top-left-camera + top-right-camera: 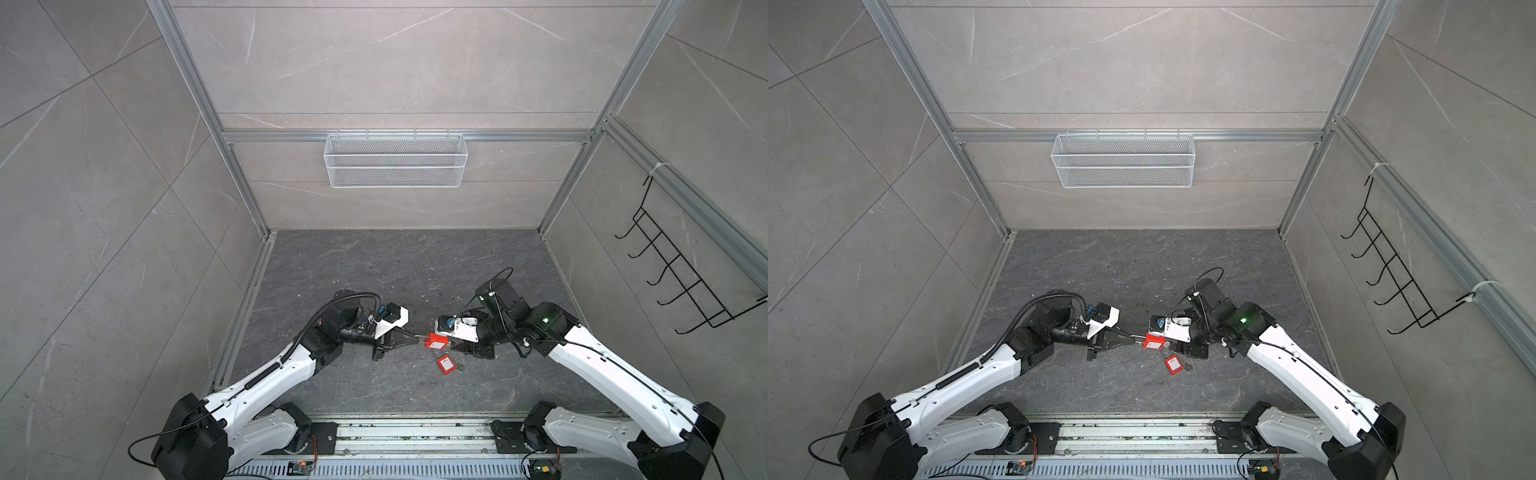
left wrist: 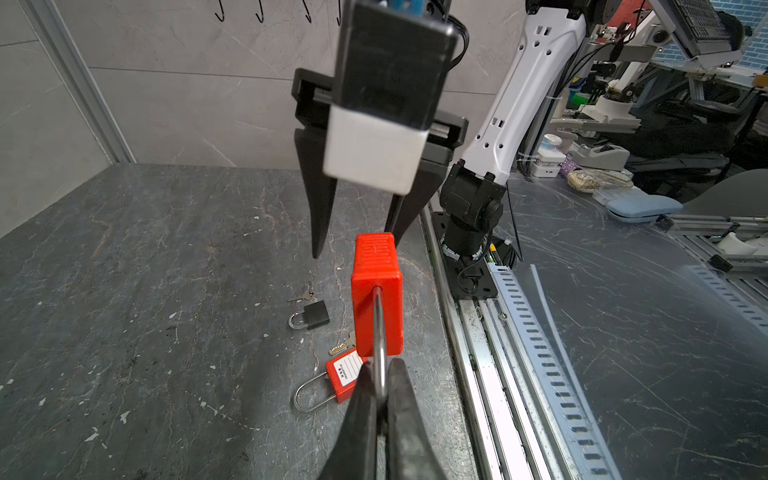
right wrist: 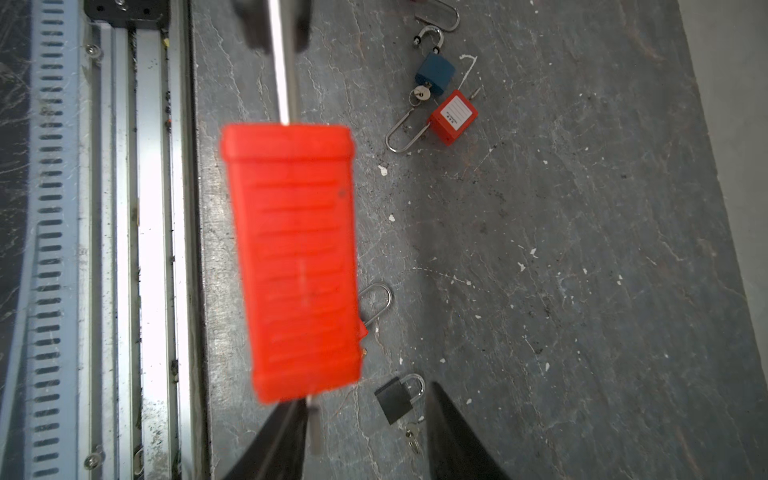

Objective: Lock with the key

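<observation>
1. Top views: in both top views the left gripper [image 1: 417, 340] [image 1: 1136, 341] and the right gripper [image 1: 454, 346] [image 1: 1170, 347] meet nose to nose above the dark tabletop [image 1: 374, 270] [image 1: 1100, 266]. The red padlock [image 1: 437, 342] [image 1: 1153, 343] hangs in the air between them. A labelled red padlock [image 1: 446, 364] [image 1: 1173, 365] lies on the tabletop just below.
2. Left wrist: the left gripper [image 2: 379, 374] has its fingers closed tight on the steel shackle [image 2: 379, 332], and the red padlock [image 2: 377, 291] points away from the camera. The right gripper [image 2: 358, 247] has its fingers spread apart at the lock's far end. A black padlock [image 2: 316, 313] and the labelled red padlock [image 2: 343, 374] lie beneath.
3. Right wrist: the red padlock [image 3: 295, 257] fills the middle, blurred. What looks like the key [image 3: 315, 428] juts from its base, just beside one finger. The right gripper [image 3: 369, 395] has its fingers wide apart and clamps nothing. A blue padlock [image 3: 435, 72] and the black padlock [image 3: 397, 399] rest on the tabletop.
</observation>
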Robot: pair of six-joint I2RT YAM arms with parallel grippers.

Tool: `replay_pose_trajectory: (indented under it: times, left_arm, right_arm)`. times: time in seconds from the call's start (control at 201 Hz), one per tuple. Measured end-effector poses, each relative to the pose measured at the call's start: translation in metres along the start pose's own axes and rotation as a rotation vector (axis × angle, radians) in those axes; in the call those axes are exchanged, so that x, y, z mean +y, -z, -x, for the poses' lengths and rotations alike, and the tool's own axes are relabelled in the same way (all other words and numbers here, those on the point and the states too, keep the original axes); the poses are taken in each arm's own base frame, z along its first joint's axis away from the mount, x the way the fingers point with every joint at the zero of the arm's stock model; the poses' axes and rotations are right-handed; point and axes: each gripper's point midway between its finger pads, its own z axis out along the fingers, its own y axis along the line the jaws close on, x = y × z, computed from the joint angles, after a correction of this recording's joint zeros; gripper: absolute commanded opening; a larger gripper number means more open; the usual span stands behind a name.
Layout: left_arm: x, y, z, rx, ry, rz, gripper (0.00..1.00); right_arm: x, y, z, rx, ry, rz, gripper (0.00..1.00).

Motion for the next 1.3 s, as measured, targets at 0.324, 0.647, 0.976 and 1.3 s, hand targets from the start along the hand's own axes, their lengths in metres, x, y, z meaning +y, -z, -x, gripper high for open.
replay_pose_trajectory:
  times: [0.324,0.647,0.976,1.3]
  left_arm:
    - [-0.003,-0.001,0.008,-0.009,-0.009,-0.026,0.0]
    - [-0.007,-0.001,0.003,0.018,-0.037,-0.036,0.0]
    - [-0.006,0.001,0.0,0.069,-0.07,-0.028,0.0]
    - [0.003,0.015,-0.008,0.108,-0.062,0.018,0.0]
  right_arm:
    - [0.018,0.007,0.014,-0.059,0.014,0.112,0.3]
    - [0.022,0.004,0.018,-0.064,0.01,0.167,0.0]
    - [0.021,0.0,0.012,-0.064,0.001,0.166,0.0]
    - [0.019,-0.004,-0.036,0.046,-0.086,0.151,0.0]
